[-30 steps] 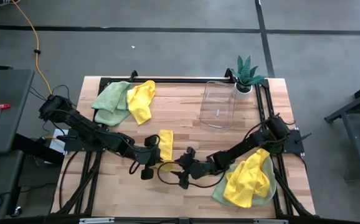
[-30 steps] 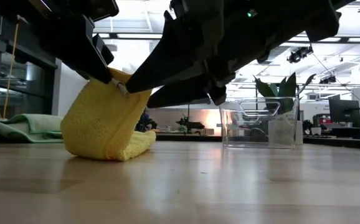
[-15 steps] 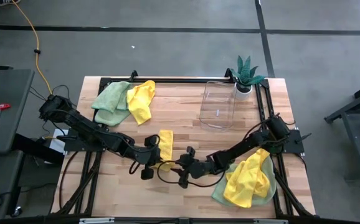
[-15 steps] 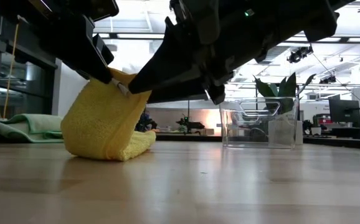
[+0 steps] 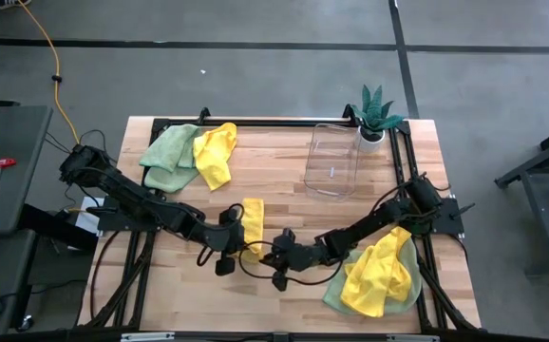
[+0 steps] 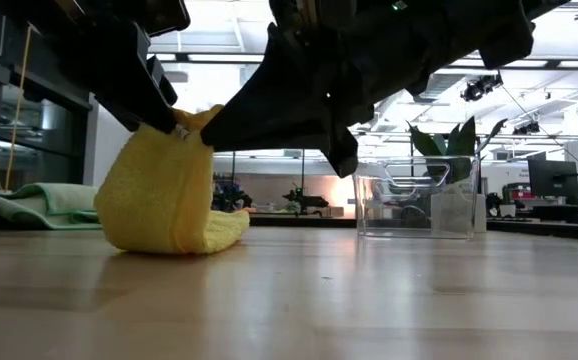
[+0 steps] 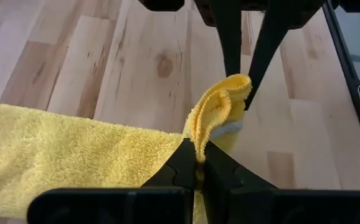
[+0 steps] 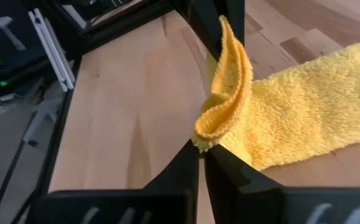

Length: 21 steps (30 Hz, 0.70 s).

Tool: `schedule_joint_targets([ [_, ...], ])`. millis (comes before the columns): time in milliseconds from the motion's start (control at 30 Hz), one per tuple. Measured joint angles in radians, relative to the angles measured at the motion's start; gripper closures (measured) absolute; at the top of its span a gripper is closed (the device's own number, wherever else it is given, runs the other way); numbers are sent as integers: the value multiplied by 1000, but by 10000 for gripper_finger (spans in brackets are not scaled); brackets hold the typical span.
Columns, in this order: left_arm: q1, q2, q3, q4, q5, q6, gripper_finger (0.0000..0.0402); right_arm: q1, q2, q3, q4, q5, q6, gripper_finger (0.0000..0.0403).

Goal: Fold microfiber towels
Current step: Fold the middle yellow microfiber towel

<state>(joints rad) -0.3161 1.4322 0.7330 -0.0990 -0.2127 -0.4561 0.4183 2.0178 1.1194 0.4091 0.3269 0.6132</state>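
We pinch the folded yellow microfiber towel (image 5: 253, 224) at table centre: left gripper (image 5: 240, 241) clamped at its nine o'clock edge, right gripper (image 5: 261, 251) clamped at three.

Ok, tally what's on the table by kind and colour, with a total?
Yellow microfiber towels: 3: back-left pile, centre, pinched by both grippers, front-right pile
Sage green microfiber towels: 2: back left, front right under the yellow
Clear plastic bin: 1
Potted plant: 1
Total: 7
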Motion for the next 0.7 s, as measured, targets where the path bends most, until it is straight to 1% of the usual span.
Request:
schedule_joint_targets([
  [133,-5,-10,1,-6,29,-36,401,-2,-21,0,-21,-5,-8,400],
  [233,-11,-44,2,-6,70,-71,401,-13,-74,0,-81,-16,-42,401],
  [333,-34,-98,2,-27,65,-118,401,-33,-139,0,-153,-51,-93,402],
  [467,-87,-141,3,-8,-27,-204,401,-68,-197,2,-213,-126,-95,402],
  [567,-141,-136,2,22,-101,-276,401,-84,-207,2,-209,-166,-88,402],
  [633,-173,-111,4,61,-141,-313,401,-87,-209,2,-208,-187,-62,402],
  [700,-200,-90,1,61,-191,-347,401,-89,-209,2,-207,-197,-38,402],
])
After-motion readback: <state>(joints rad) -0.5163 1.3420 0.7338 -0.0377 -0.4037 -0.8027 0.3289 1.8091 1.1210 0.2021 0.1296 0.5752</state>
